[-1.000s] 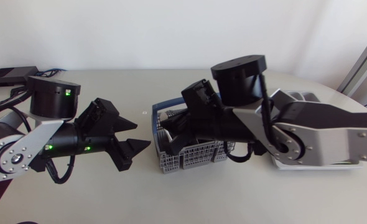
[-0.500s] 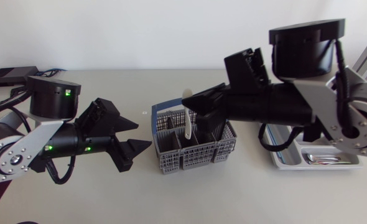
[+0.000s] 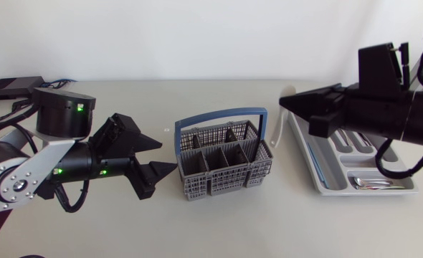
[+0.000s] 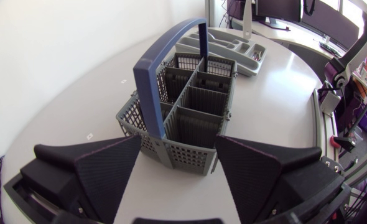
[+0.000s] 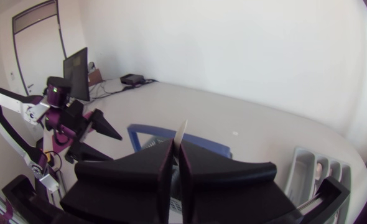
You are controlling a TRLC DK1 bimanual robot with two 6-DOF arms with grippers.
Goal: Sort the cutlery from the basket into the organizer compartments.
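Black and wedge-fingered, the left gripper sits jaws apart just beside the grey basket with its blue handle at mid-table. At right, the right gripper is clamped on a slim white utensil between the organizer and the basket.

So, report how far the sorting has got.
Done: cutlery lies in the organizer, including a silver piece. In hand: the right gripper is shut on a white utensil, not yet placed. Left: the basket shows no cutlery, so possibly just that piece.
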